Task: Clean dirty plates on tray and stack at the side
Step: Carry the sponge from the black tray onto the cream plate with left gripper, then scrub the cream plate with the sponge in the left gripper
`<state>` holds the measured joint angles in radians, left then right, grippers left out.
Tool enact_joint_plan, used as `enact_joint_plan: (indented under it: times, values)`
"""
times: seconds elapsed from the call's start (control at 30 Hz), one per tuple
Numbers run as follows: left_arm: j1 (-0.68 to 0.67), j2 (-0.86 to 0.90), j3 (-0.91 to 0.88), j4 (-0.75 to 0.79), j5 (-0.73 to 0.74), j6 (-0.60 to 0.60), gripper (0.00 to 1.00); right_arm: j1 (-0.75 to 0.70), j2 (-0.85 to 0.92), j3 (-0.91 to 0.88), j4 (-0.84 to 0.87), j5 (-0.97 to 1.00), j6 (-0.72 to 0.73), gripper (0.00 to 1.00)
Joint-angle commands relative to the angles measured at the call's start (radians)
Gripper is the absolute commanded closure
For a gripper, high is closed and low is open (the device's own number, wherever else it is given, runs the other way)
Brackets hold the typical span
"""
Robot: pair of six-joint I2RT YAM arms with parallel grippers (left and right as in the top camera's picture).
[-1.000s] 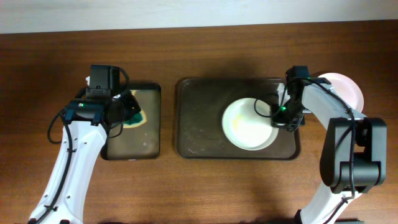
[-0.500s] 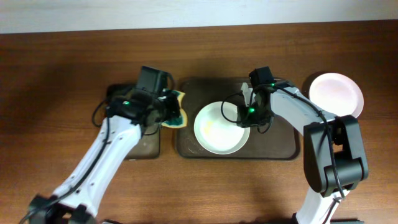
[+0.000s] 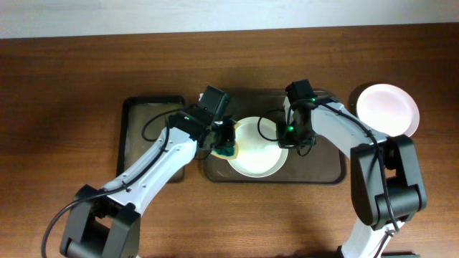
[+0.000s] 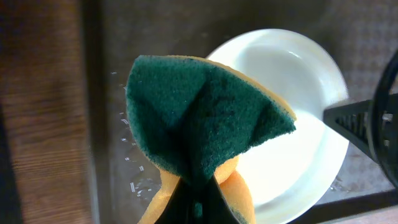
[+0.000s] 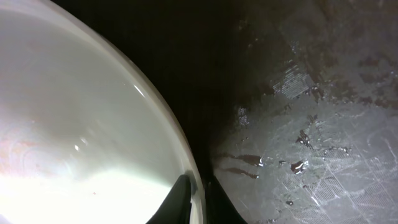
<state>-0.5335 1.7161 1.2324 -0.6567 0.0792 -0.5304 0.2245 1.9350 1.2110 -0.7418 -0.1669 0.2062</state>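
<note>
A white plate (image 3: 259,152) lies in the middle of the dark brown tray (image 3: 326,166). My right gripper (image 3: 285,136) is shut on the plate's right rim, one finger inside and one outside; the right wrist view shows the plate (image 5: 74,124), the gripper (image 5: 196,202) and the wet tray floor (image 5: 311,124). My left gripper (image 3: 224,143) is shut on a folded green and yellow sponge (image 4: 205,118) at the plate's left edge (image 4: 292,118). Its jaw tips show in front of the sponge. Another white plate (image 3: 387,109) lies on the table right of the tray.
A smaller black tray (image 3: 143,136) lies left of the brown tray, under my left arm. Water drops and scuffs cover the brown tray's floor (image 4: 115,155). The wooden table (image 3: 72,86) surrounds both trays.
My left arm has swung right from the black tray to the plate's left edge, carrying the sponge. My right gripper pulled the plate left to the tray's middle and now holds it there.
</note>
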Motion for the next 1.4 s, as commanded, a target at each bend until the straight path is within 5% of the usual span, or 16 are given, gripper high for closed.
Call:
enact_joint_plan:
  times: [0.0,0.77,0.9,1.2,1.37]
  values:
    - [-0.028,0.016,-0.002,0.031,0.011,0.002,1.00,0.004,0.058,-0.085,0.019,0.070,0.024,0.93]
    - [-0.087,0.283,-0.002,0.321,0.156,-0.087,1.00,0.005,0.058,-0.089,0.096,-0.006,0.117,0.96]
    - [-0.085,0.322,-0.002,0.267,0.016,-0.086,1.00,0.005,0.058,-0.089,0.090,-0.005,0.117,0.96]
    - [-0.079,0.272,0.028,0.038,-0.634,-0.082,1.00,0.004,0.058,-0.089,0.092,0.002,0.117,0.96]
    - [-0.079,0.222,0.064,0.037,-0.708,-0.031,1.00,0.005,0.058,-0.089,0.092,0.002,0.117,0.96]
